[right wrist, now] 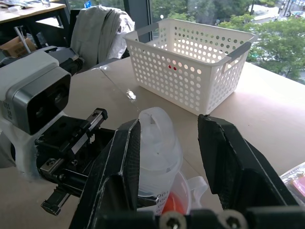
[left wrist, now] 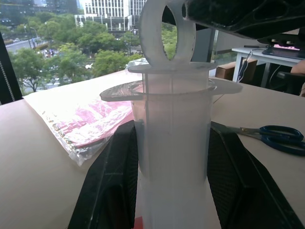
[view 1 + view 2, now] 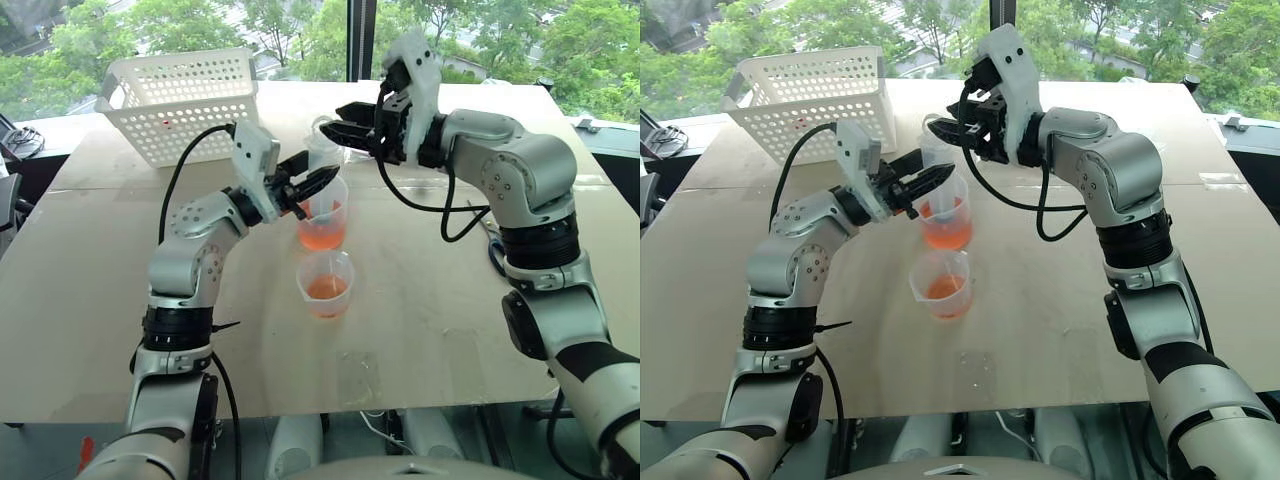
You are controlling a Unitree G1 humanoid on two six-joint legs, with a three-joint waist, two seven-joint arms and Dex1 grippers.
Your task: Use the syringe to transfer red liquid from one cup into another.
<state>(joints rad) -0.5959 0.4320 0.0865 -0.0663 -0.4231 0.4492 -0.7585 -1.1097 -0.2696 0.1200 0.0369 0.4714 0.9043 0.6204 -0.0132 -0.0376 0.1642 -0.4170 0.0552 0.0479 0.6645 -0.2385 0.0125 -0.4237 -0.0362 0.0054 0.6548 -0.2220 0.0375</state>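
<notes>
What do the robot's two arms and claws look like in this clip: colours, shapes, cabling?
Both arms are built of rounded silver-grey segments with black bands at the joints. A white housing sits at each wrist. The left claw and right claw each have two black tapered fingers. Loose black cables loop from each wrist back along the forearm. No markings are legible.

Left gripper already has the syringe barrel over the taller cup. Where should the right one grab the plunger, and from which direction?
Take the ring handle at the top of the syringe, level from the right gripper's own side: the ring stands upright above the left gripper, between the right fingers.
</notes>
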